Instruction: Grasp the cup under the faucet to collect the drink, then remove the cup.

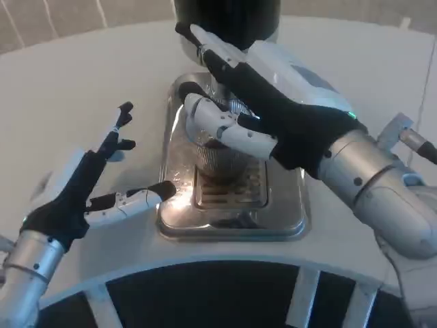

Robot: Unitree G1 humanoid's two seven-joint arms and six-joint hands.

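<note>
Your left hand (pixel 89 188) sits lowest in view, left of the shiny steel drip tray (pixel 287 217), fingers spread and holding nothing, one fingertip hovering well above the tray's left rim. Leave it there. On the tray's grate stands the ribbed clear plastic cup (pixel 217 156), under the dark round dispenser body (pixel 229 19). Your right hand (pixel 263 113), reaching in from right of the tray, hovers open above the cup. Once you grip the cup, hold it level beneath the spout, squeezing gently so the thin wall doesn't buckle.
</note>
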